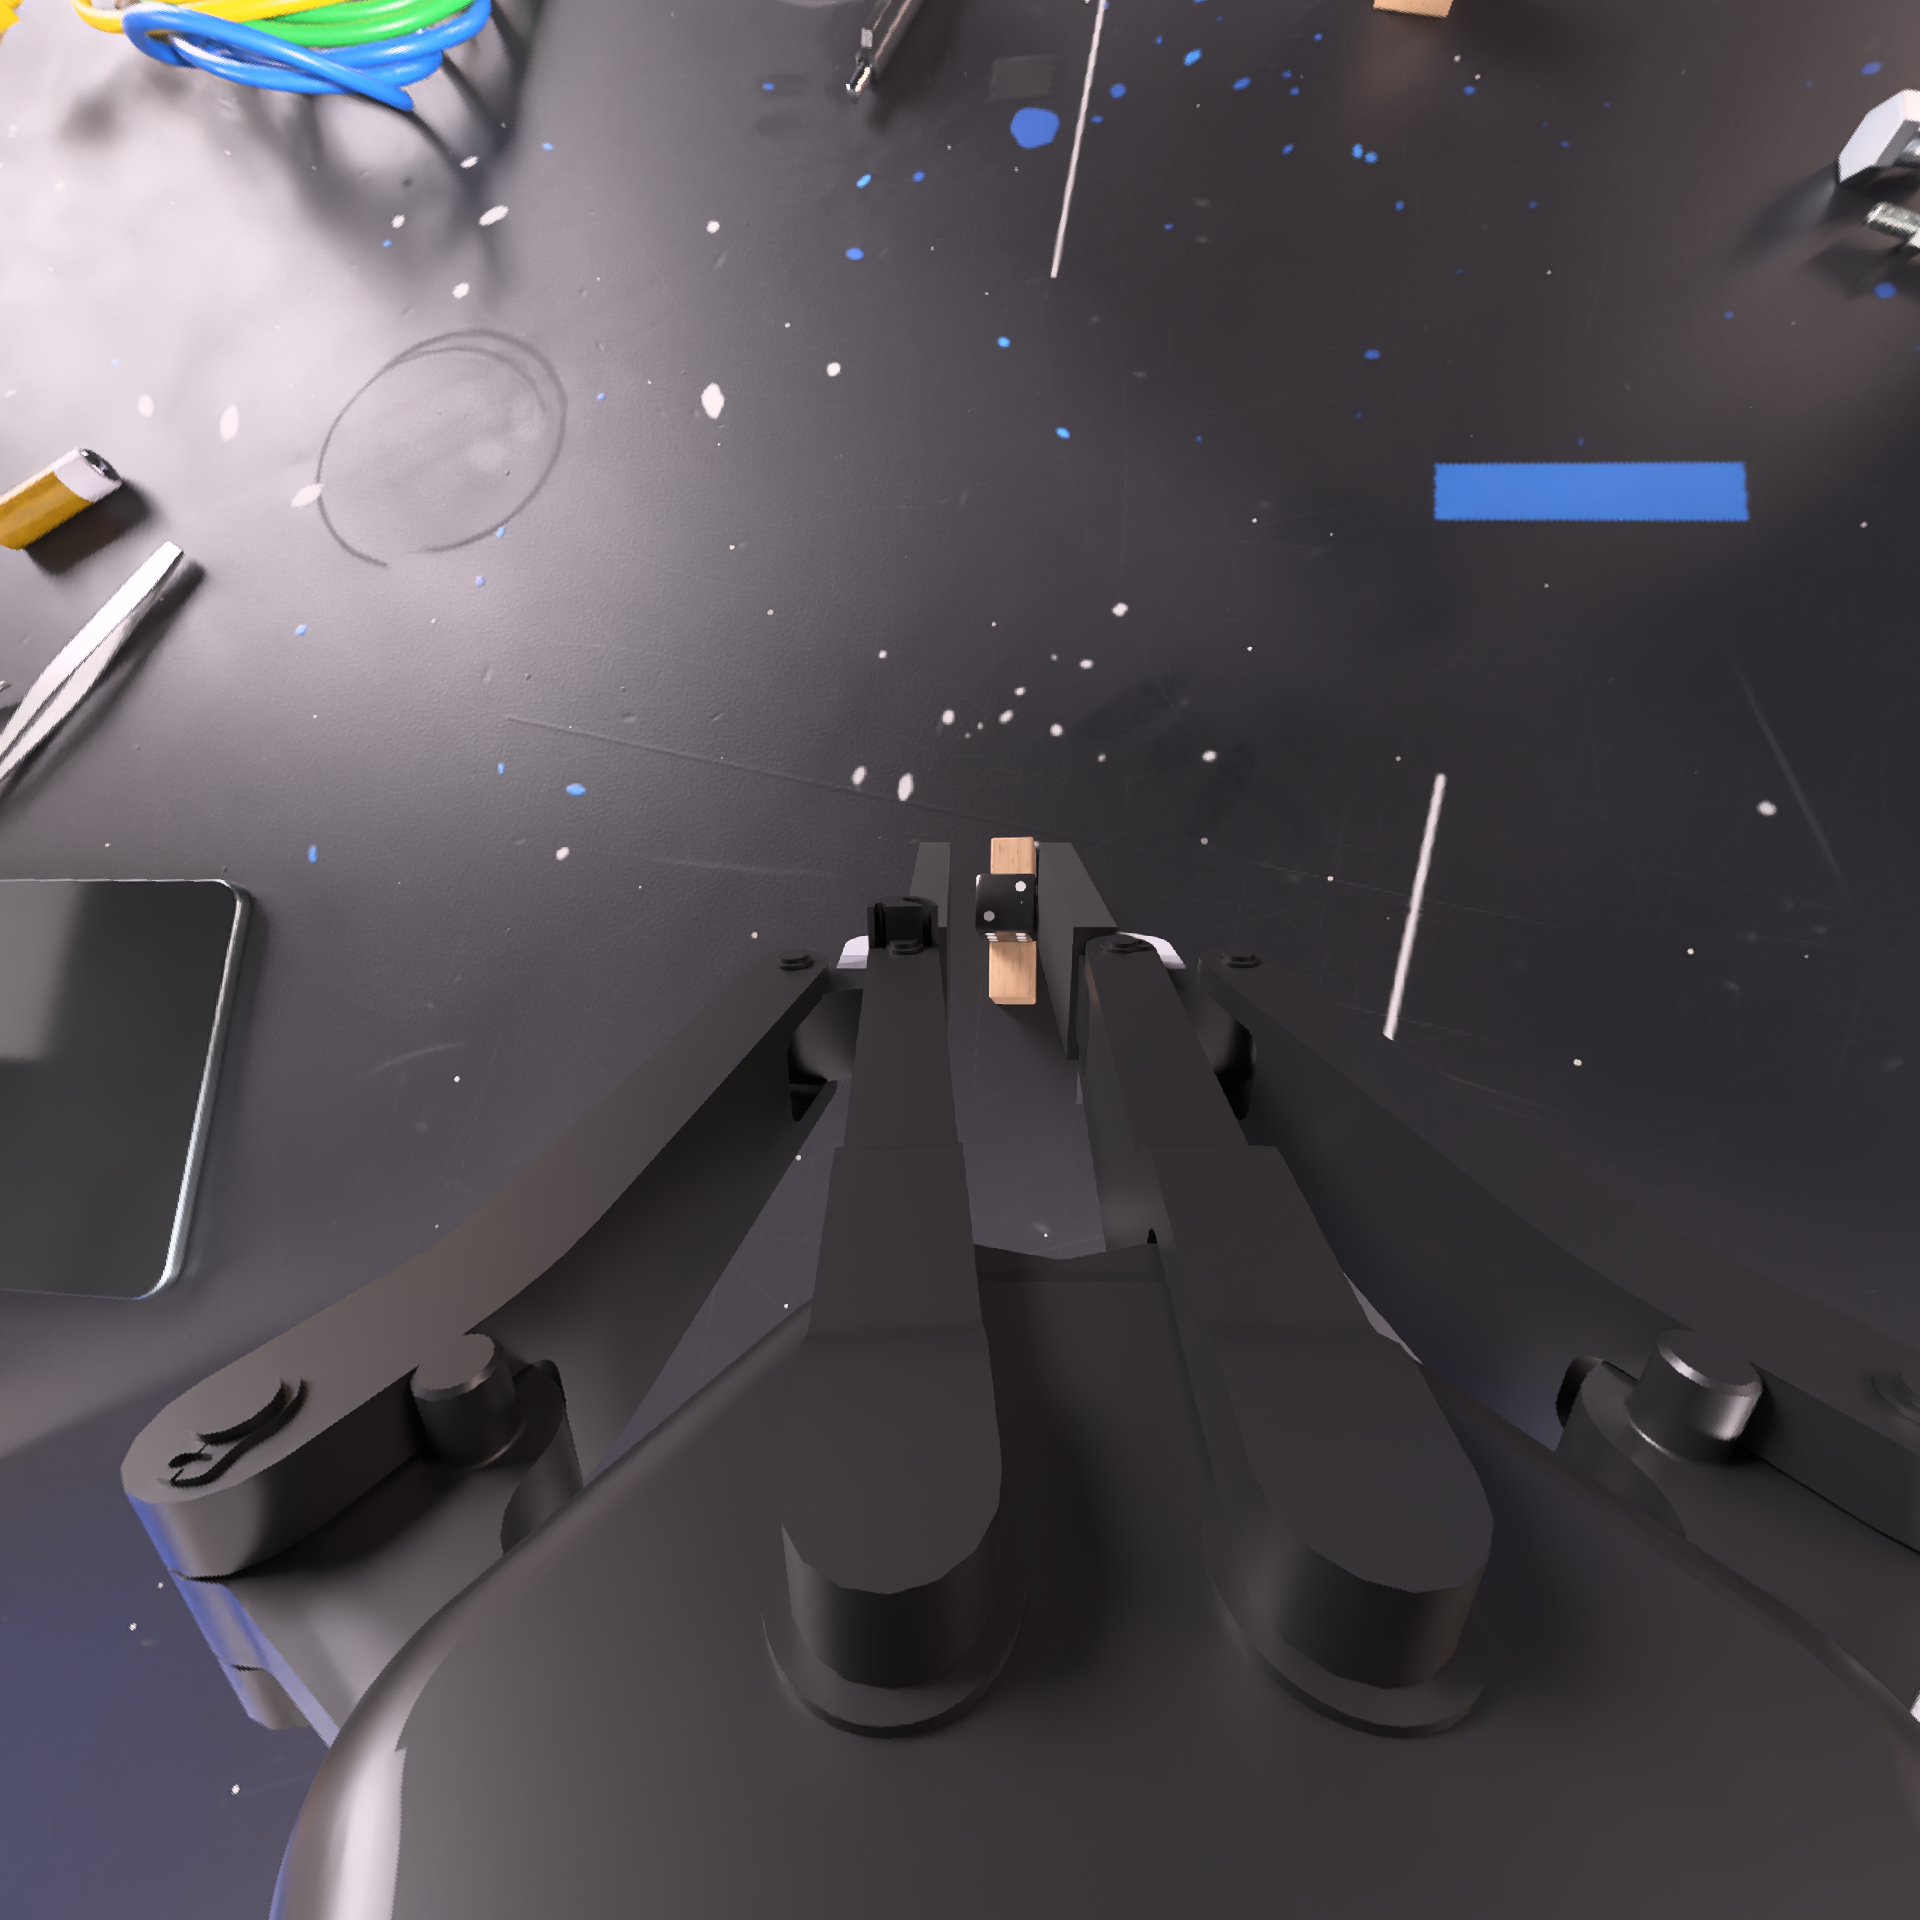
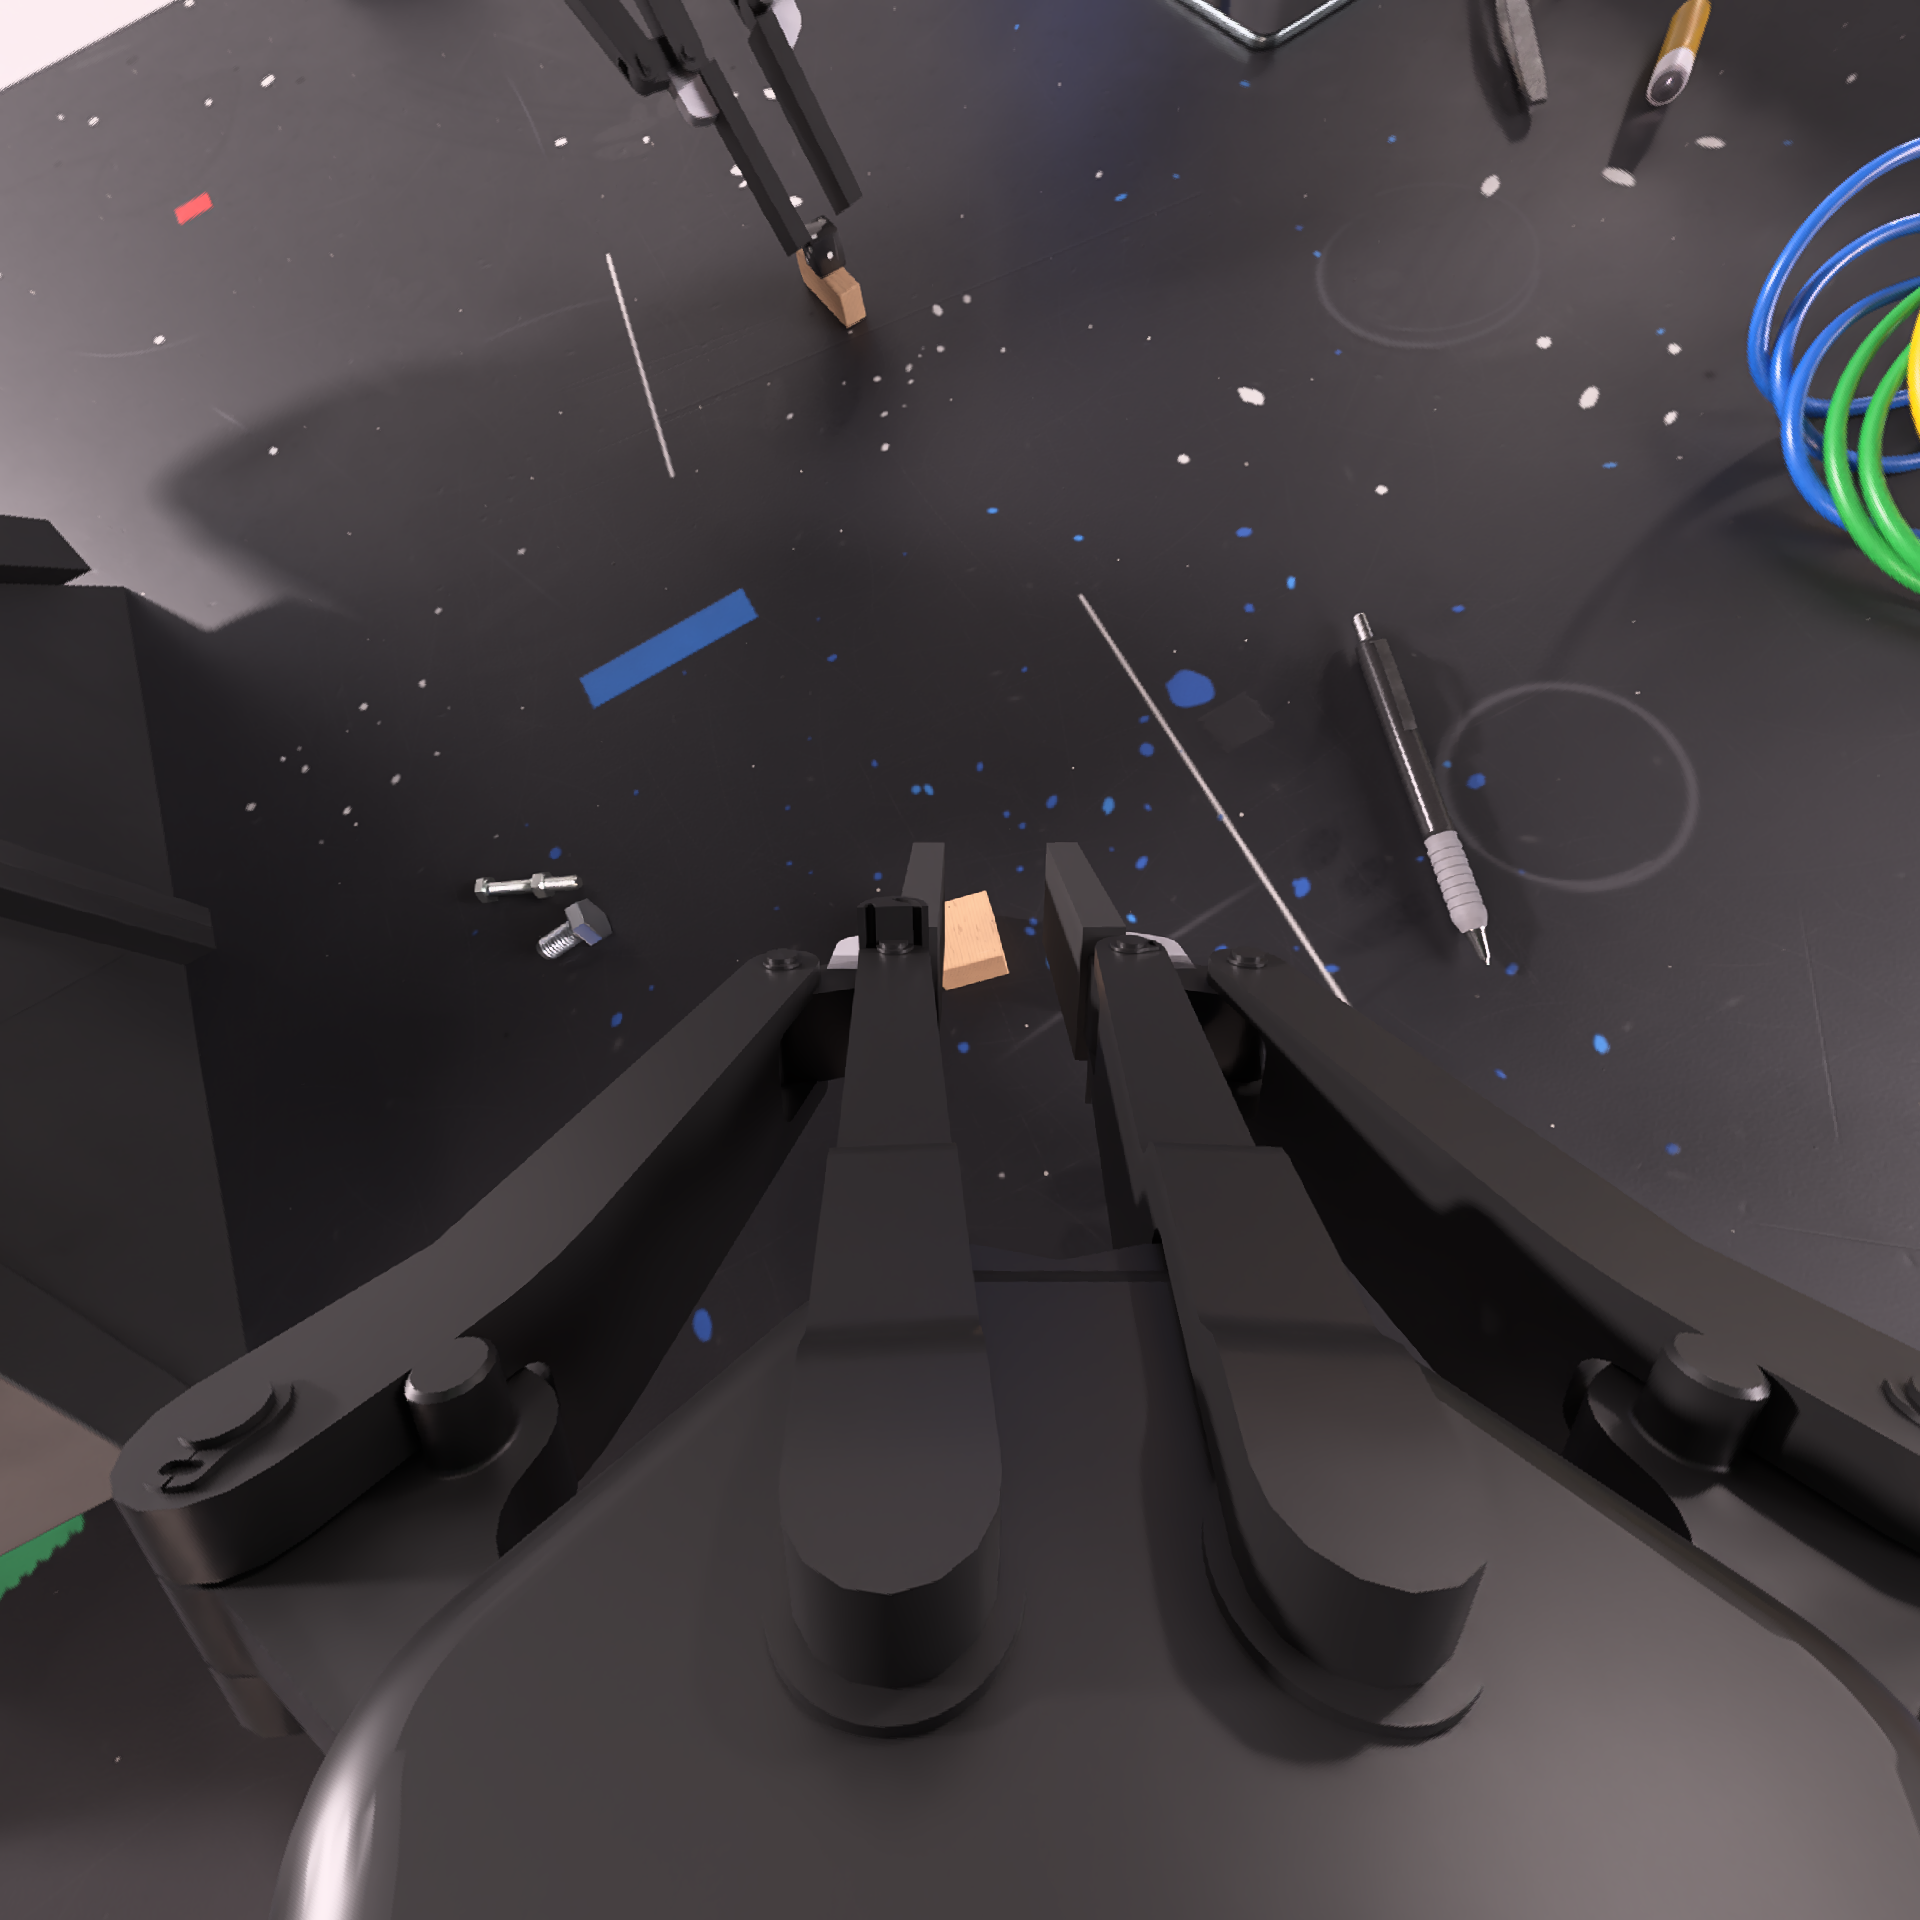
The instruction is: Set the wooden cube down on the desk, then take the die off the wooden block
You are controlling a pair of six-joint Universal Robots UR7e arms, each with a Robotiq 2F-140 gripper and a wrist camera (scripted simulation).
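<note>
My left gripper (image 1: 997,862) is open around a slim wooden block (image 1: 1013,971). A black die (image 1: 1006,902) with white pips sits on the block's near face, between the fingers. In the right wrist view this gripper (image 2: 821,244) shows far off, with the block (image 2: 840,296) lying on the desk. My right gripper (image 2: 994,883) is open around the wooden cube (image 2: 974,940). The cube lies against the left finger, with a gap to the right finger. I cannot tell whether it rests on the desk.
The dark speckled desk (image 2: 1039,468) holds a pen (image 2: 1418,784), two bolts (image 2: 551,909), coloured cable coils (image 2: 1849,395), blue tape (image 2: 668,646) and a dark box (image 2: 83,935) at the left. The left wrist view shows a battery (image 1: 57,509), tweezers (image 1: 94,644) and a dark slab (image 1: 104,1081).
</note>
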